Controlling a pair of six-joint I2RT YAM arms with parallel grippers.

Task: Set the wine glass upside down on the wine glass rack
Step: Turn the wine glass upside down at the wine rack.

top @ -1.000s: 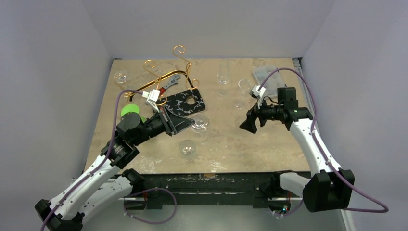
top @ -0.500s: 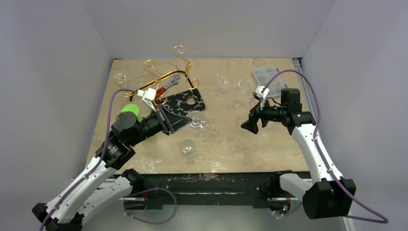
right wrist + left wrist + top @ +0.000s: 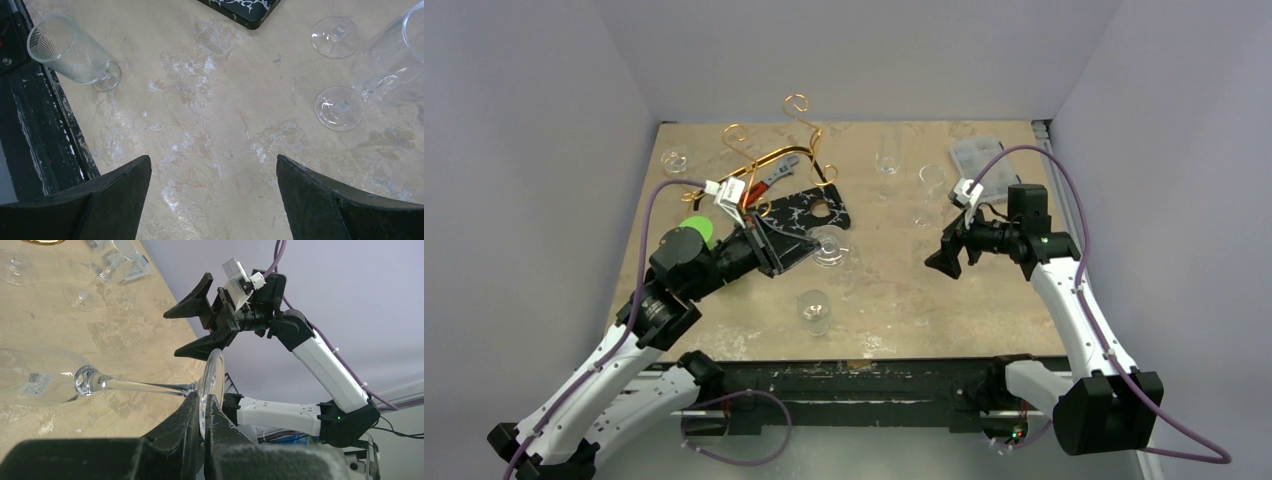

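Left wrist: left end effector (image 3: pixel 202 406) clamps wine glass (image 3: pixel 86 380) foot, bowl ahead; right end effector (image 3: pixel 212 161) released.

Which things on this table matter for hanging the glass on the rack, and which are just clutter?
Part of the job:
- wine glass, gripped by its foot in the left gripper
- wine glass rack with its black veined base

Just lying about:
- silver wrench
- short patterned glass
- spare stemmed glasses
- clear plastic box

Bright, even, diffuse light, faint soft shadows, glints on the wine glass (image 3: pixel 85 381), blurred near foreground.
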